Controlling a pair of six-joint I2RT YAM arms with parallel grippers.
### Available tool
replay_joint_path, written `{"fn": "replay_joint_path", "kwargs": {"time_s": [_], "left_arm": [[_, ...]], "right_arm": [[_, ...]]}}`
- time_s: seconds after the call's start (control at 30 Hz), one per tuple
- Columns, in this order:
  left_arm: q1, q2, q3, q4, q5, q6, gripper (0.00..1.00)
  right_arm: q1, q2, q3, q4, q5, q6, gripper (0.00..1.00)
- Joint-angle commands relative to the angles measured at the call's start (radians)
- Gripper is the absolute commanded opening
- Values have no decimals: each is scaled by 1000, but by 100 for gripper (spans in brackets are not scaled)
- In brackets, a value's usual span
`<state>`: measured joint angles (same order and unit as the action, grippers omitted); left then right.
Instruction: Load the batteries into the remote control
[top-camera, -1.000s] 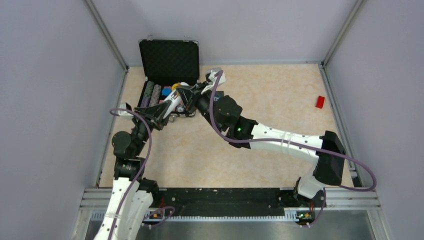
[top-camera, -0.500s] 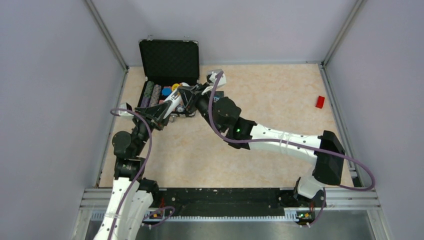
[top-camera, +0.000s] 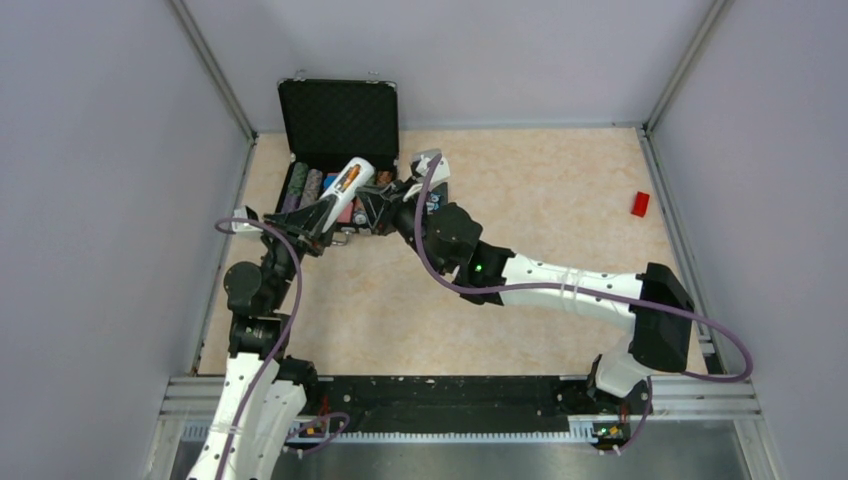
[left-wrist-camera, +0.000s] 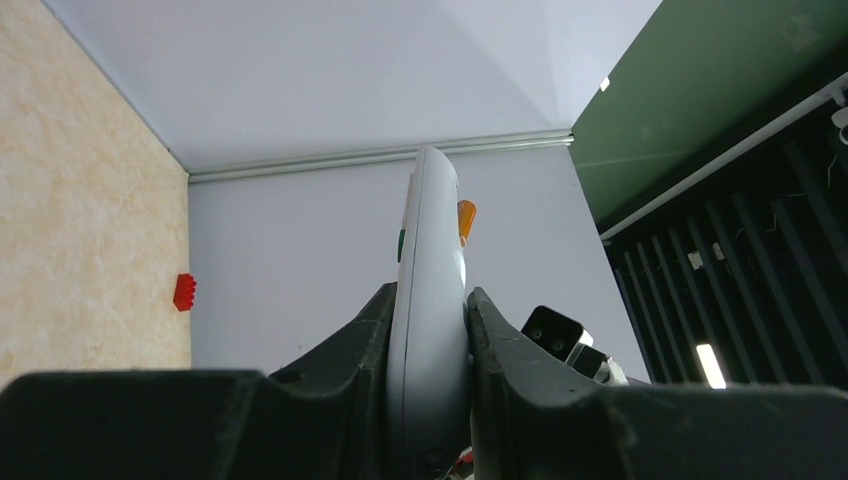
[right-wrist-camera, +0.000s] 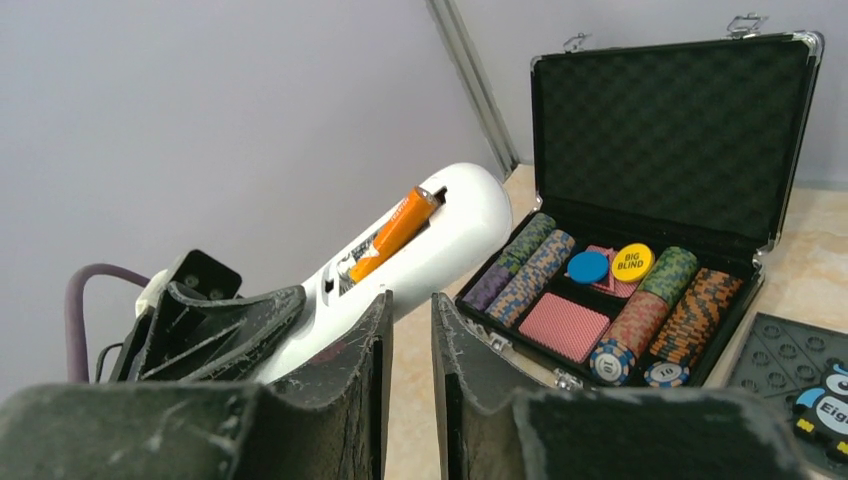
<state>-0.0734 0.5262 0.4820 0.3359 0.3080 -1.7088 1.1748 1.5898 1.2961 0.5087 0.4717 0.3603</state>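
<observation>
Left gripper (left-wrist-camera: 430, 298) clamps the remote control (right-wrist-camera: 425, 245); with the right gripper (right-wrist-camera: 410, 305) — jaws barely parted, empty — we should press the tilted orange battery (right-wrist-camera: 395, 232) flat.

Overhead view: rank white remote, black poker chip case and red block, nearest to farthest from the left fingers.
1. White plastic remote control: held in the left fingers.
2. Open black chip case: just behind.
3. Small red block: far right.

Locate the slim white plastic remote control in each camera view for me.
Top external: slim white plastic remote control upper left, by the open black case.
Left wrist: remote control centre, edge-on in the left pincer.
Right wrist: remote control left of centre.
Shared landmark: the orange cylindrical battery in its compartment.
</observation>
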Motion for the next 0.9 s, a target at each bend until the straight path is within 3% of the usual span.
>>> {"fn": "replay_joint_path", "kwargs": {"time_s": [0.0,0.23,0.4,0.5,0.63,0.87], "left_arm": [[-2,-12,18,97,15,-2,0],[-2,-26,16,61,13,33,0],[-2,-37,30,8,30,105,0],[-2,-57,32,-31,32,144,0],[-2,-82,23,-60,45,173,0],[-2,-63,53,-121,129,186,0]], "right_arm": [[7,-25,57,-64,6,10,19],[5,-73,64,-139,-38,18,25],[-20,-124,101,-271,-88,52,38],[-47,-154,128,-355,-96,61,40],[-73,-172,188,-468,-90,-14,40],[-95,-100,362,-717,-213,-123,56]]}}
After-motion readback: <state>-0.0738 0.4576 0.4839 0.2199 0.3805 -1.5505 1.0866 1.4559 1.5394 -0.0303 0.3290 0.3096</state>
